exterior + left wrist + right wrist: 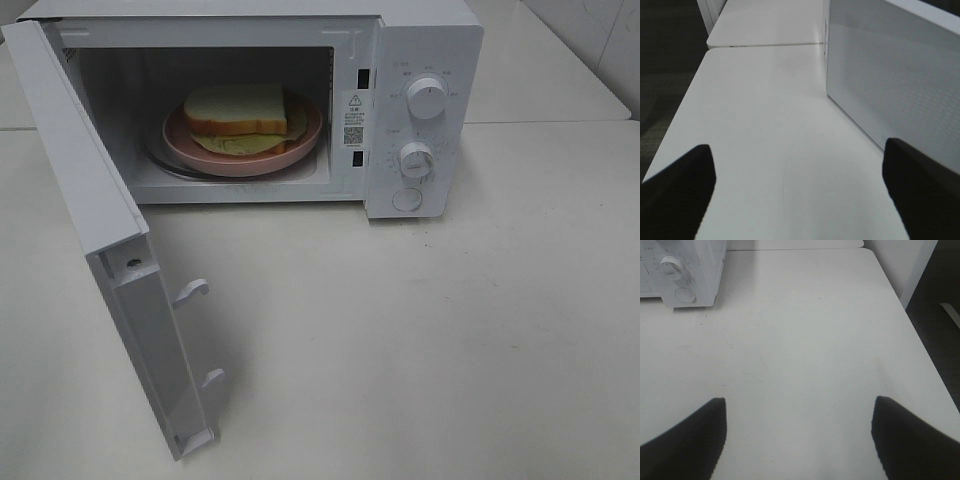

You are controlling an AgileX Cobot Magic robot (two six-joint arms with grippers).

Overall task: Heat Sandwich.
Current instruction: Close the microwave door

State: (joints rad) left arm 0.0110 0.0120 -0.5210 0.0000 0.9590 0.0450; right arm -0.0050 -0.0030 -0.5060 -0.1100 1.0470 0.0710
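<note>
Left claw (797, 150): wide open. The two dark fingers (680, 190) stand far apart with only bare counter (765, 125) between them. It holds nothing and touches nothing.

Right claw (800, 402): also wide open, with nothing gripped. Its fingers (685, 440) hang over plain white counter.

High view: neither claw or arm is in frame. The white microwave (420, 60) sits toward 12 o'clock on the counter. Its door (90, 200) is swung fully open and reaches down toward 8 o'clock. In the cavity, at about 11 o'clock from the frame's centre, the sandwich (240, 112) lies flat on the pink plate (200, 152). White bread is on top, and pale filling pokes out at the plate side. Right of the cavity, two knobs (427, 98) stand one above the other over a round button (407, 199).

Left wrist view only: a flat white-and-grey panel (890, 75) of the microwave rises from the counter close beside one finger. I can't tell whether it is the door or a side wall. No cavity or food is visible here.

Right wrist view only: the control corner of the microwave is visible, well ahead of the claw, with one knob and the button. The far counter edge and dark floor (940, 340) are also in view.

The sandwich is inside the microwave. Both claws are outside it over the counter, but only the right one is well apart from it.
</note>
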